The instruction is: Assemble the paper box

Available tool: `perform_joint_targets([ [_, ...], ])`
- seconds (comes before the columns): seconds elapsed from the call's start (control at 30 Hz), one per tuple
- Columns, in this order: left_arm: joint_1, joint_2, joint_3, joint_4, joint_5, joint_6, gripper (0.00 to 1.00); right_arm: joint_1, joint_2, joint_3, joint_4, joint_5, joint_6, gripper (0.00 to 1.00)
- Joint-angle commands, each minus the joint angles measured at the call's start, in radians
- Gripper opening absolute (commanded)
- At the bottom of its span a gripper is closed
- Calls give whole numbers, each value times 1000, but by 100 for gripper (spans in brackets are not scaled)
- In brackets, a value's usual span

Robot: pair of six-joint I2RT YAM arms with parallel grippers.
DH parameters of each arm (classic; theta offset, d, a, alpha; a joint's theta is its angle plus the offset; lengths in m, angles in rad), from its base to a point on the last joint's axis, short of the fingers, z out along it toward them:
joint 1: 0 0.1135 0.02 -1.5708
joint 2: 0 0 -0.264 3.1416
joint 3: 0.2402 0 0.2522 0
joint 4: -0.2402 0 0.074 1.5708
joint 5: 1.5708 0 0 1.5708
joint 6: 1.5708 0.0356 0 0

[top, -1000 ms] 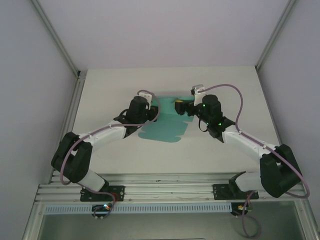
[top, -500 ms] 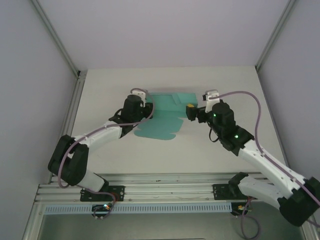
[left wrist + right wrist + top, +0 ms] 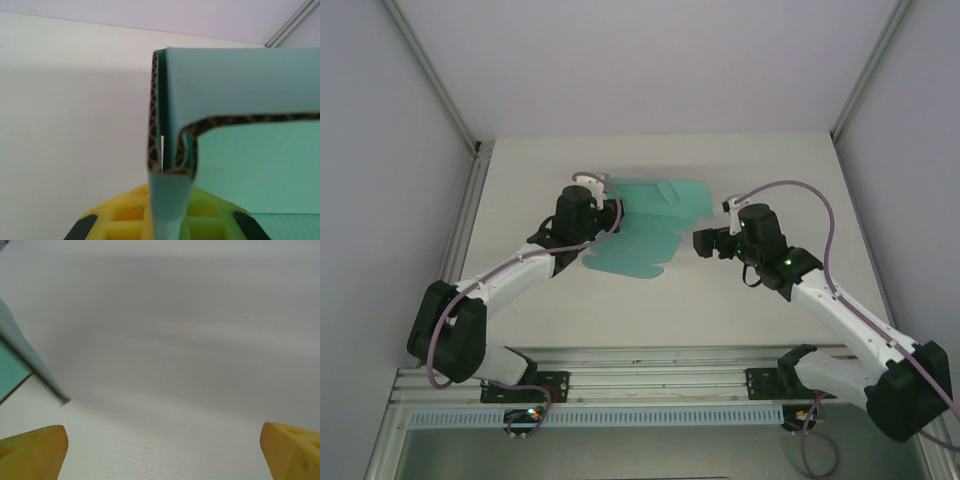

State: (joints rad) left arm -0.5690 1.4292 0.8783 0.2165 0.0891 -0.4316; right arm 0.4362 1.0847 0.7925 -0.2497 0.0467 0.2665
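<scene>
The paper box (image 3: 650, 225) is a teal-green flat cut-out sheet with a folded panel along its far edge, held up over the table between the arms. My left gripper (image 3: 610, 210) is shut on the sheet's left flap. In the left wrist view that flap (image 3: 172, 205) runs between the yellow fingers (image 3: 115, 215), and a folded wall (image 3: 240, 85) stands up ahead. My right gripper (image 3: 701, 242) is open just right of the sheet, holding nothing. In the right wrist view its yellow fingertips (image 3: 35, 450) stand wide apart, with a corner of the sheet (image 3: 12, 367) at far left.
The white table (image 3: 760, 160) has bare room to the right and near side of the sheet. Metal frame posts (image 3: 430, 80) rise at the back corners, and an aluminium rail (image 3: 650, 365) runs along the near edge by the arm bases.
My right gripper moved away from the sheet's right side and drew back to the right and nearer. The left gripper shifted left and farther with the flap, and the far panel stands less folded.
</scene>
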Motion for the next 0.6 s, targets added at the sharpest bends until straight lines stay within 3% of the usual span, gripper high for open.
perform_joint_targets([
  [0.0,-7,-20,1,26,32,24,0,-2,30,72,98,-35,11,100],
  [0.3,-33,8,35,-8,49,120,0,0,144,163,63,-116,-52,100],
  [0.57,-46,10,57,15,54,25,0,48,201,119,144,-8,-27,100],
])
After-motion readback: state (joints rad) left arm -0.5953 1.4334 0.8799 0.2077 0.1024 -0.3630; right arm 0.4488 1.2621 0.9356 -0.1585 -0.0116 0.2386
